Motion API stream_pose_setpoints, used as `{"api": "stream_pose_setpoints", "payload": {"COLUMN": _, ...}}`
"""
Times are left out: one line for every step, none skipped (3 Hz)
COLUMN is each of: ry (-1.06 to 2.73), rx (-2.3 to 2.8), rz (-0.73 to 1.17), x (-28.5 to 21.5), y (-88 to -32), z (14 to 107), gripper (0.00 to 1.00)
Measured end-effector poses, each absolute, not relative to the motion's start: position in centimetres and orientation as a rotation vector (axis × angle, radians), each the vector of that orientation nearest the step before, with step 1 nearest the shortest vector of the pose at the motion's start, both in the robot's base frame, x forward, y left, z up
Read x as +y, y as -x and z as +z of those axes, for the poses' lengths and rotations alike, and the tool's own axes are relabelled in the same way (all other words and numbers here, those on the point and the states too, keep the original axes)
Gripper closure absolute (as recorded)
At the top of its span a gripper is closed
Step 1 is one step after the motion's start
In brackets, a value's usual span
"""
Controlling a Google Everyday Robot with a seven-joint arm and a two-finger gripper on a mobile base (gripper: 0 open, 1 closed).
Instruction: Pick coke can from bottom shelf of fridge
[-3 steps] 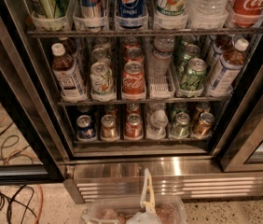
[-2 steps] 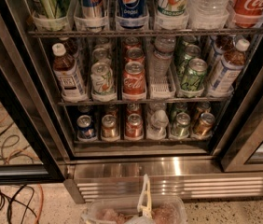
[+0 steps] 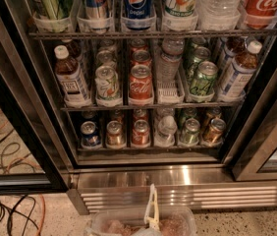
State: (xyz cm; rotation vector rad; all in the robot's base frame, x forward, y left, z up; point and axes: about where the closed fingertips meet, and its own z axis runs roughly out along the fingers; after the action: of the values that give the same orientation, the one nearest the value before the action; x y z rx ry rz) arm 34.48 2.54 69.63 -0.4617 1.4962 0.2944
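The fridge stands in front of me with its door open. On its bottom shelf a row of cans sits in white lanes. The coke can is the small red one in the middle lane, upright, with a gold-brown can to its left and a small clear bottle to its right. A blue-and-silver can is at the far left. My gripper is at the bottom middle of the view, in front of the ribbed steel base, well below and short of the coke can.
The middle tier holds a larger Coca-Cola can, green cans and tea bottles. The top tier has a Pepsi can and bottles. Black door frames stand at left and right. Cables lie on the floor at left.
The gripper has shifted slightly left and lower in the view. The cans and shelves have not moved.
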Motion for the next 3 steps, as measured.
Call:
{"api": "stream_pose_setpoints", "payload": {"ry": 0.459, "rx": 1.534, "rz": 0.26, "x": 1.2, "y": -35.4, "z": 69.2, "gripper": 0.0}}
{"api": "stream_pose_setpoints", "payload": {"ry": 0.379, "rx": 1.584, "rz": 0.207, "x": -2.2, "y": -37.8, "z": 69.5, "gripper": 0.0}}
{"api": "stream_pose_setpoints", "payload": {"ry": 0.4, "rx": 1.585, "rz": 0.207, "x": -1.6, "y": -37.2, "z": 69.2, "gripper": 0.0}}
